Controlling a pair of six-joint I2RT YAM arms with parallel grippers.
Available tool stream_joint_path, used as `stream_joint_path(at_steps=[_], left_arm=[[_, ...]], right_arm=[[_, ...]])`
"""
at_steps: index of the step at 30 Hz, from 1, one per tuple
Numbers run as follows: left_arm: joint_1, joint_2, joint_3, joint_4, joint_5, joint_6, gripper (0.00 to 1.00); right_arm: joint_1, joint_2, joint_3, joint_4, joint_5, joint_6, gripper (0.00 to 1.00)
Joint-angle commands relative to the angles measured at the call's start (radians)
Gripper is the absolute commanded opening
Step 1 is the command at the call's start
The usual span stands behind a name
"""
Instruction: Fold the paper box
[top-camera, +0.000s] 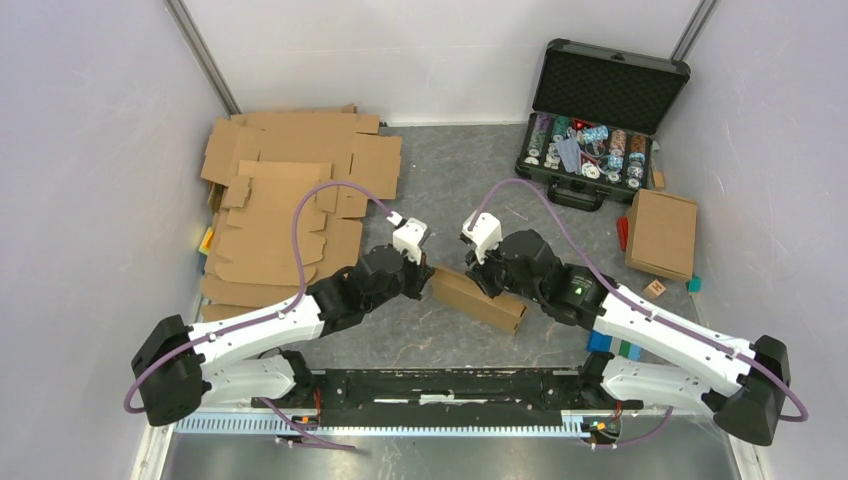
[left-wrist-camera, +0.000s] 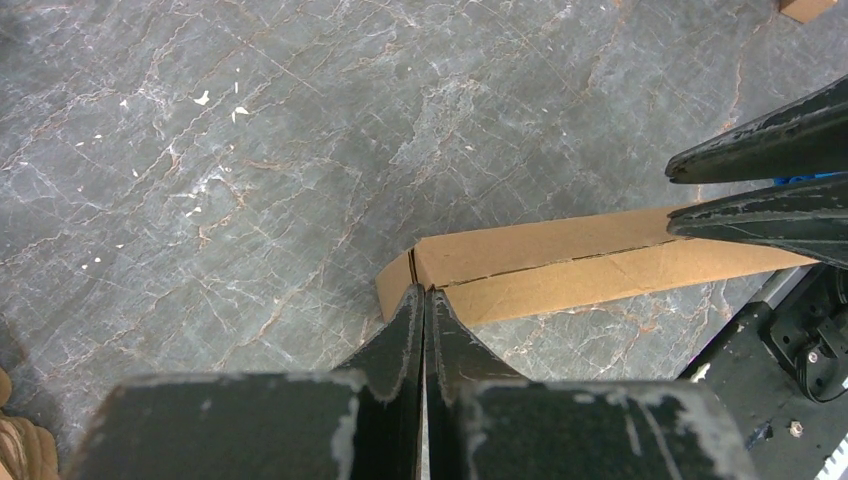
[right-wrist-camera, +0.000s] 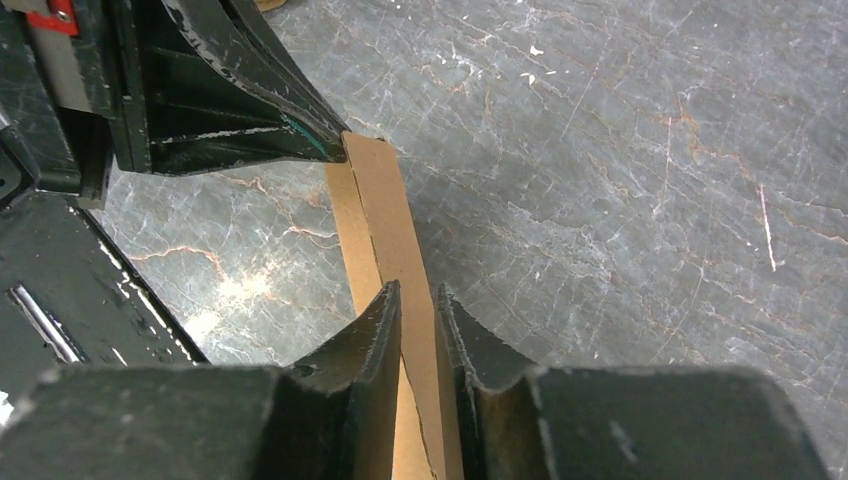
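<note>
Cardboard was what both arms were busy with: a narrow brown cardboard box (top-camera: 478, 297), already folded into a long closed shape, lay flat on the grey marbled table (top-camera: 450, 170) just in front of the two arm bases, one end pointing toward the left arm and the other toward the near right. The left pincer (left-wrist-camera: 424, 292) was fully closed, its two black fingers pressed together, with the tips touching the corner at the box's left end; from where I stood I could not tell whether any edge of card was caught between them. The right pincer (right-wrist-camera: 418, 300) came down over the box further along, both fingers above it, the gap between them narrow and empty of card, so it did not have the box pinched. The two pincers stood near each other along the same box but did not touch. Well back on the left sat a loose stack of flat, unfolded brown cardboard blanks (top-camera: 290, 200). At the far right an open black carrying case (top-camera: 600, 120) held rows of coloured chips, and just in front of it rested a squat closed brown carton (top-camera: 660, 233). A small teal block (top-camera: 694, 285) lay beside that carton.
</note>
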Motion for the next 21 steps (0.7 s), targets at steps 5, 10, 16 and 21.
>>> stream_joint_path(at_steps=[5,10,16,21], left_arm=[[-0.022,0.015,-0.032,-0.063,-0.003,-0.006,0.02],[-0.027,0.016,-0.030,-0.061,-0.006,-0.009,0.02],[-0.033,0.027,-0.024,-0.061,-0.002,-0.010,0.03],[-0.040,0.042,-0.016,-0.057,-0.001,-0.008,0.02]], right_arm=[[-0.002,-0.009,-0.067,0.012,-0.026,0.005,0.17],[-0.002,-0.025,-0.131,0.027,-0.062,0.021,0.13],[-0.003,-0.037,-0.169,0.040,-0.053,0.036,0.11],[-0.003,-0.072,-0.088,0.000,0.019,0.017,0.28]])
